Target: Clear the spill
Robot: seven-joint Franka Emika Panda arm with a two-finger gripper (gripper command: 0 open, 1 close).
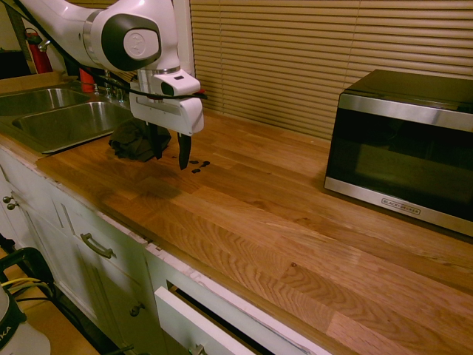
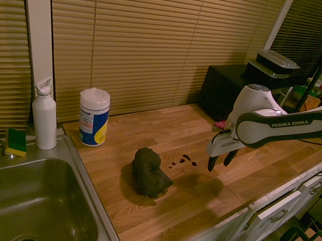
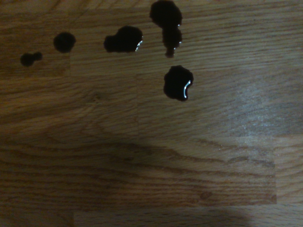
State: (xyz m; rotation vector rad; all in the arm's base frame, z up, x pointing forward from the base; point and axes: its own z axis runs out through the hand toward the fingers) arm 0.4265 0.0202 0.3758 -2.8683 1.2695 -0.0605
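Wrist view gives me the clearest look at the spill (image 3: 142, 47): a handful of glossy dark brown-black droplets on the honey-coloured wooden plank countertop (image 3: 151, 165), with a broad soft shadow across the bare wood beside them. From the first exterior view I see the same small cluster of dark specks (image 1: 198, 167) on the counter, just beside the tip of my white arm's black-fingered two-finger gripper (image 1: 171, 150), which points straight down and hangs above the wood without touching it. Its fingers stand apart and hold nothing; the second exterior view shows the gripper (image 2: 221, 159) with a clear gap between the two dark fingers.

A crumpled lump of dark cloth (image 2: 150, 172) lies on the counter near the droplets (image 2: 184, 160), on the side toward the stainless steel double sink (image 2: 39, 211). In the first exterior view the cloth (image 1: 133, 140) sits partly behind the gripper, between it and the sink (image 1: 63, 122).

Against the slatted window blinds (image 2: 145, 30) stand a white cylindrical wipes canister with a blue and yellow label (image 2: 93, 116) and a white squeeze bottle (image 2: 44, 115); a yellow-and-green sponge (image 2: 16, 142) rests on the sink's rim. A black and steel microwave oven (image 1: 406, 148) sits well apart from the spill at the other end of the counter.
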